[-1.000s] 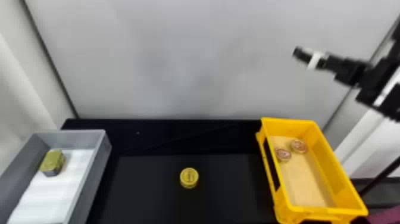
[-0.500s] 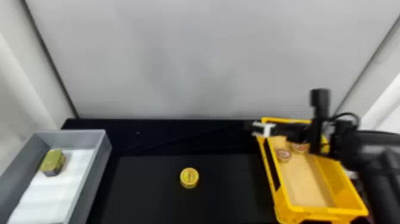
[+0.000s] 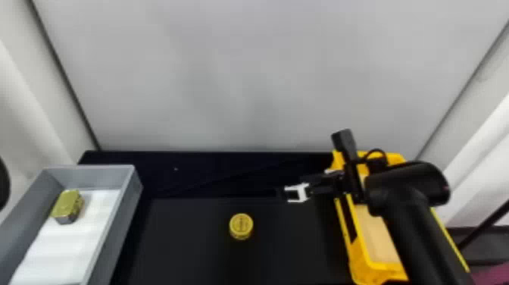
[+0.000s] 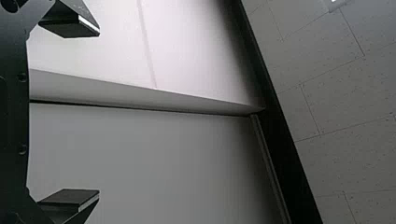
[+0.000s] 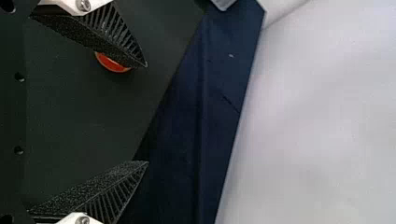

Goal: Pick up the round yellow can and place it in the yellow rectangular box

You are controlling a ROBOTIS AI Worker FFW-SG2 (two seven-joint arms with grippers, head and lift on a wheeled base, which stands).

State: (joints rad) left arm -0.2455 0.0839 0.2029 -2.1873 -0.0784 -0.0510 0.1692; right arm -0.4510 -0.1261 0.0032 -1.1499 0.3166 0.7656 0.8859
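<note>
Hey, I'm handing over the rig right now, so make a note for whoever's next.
Right gripper: open, empty, over the table, between the can and the yellow box.
Left gripper: open, empty, facing wall and ceiling.
Round yellow can: on the black table, between the gray bin and the yellow box.
Done: nothing placed; the can is not yet gripped.
Left: grip the can, lift it, set it in the yellow box.
</note>
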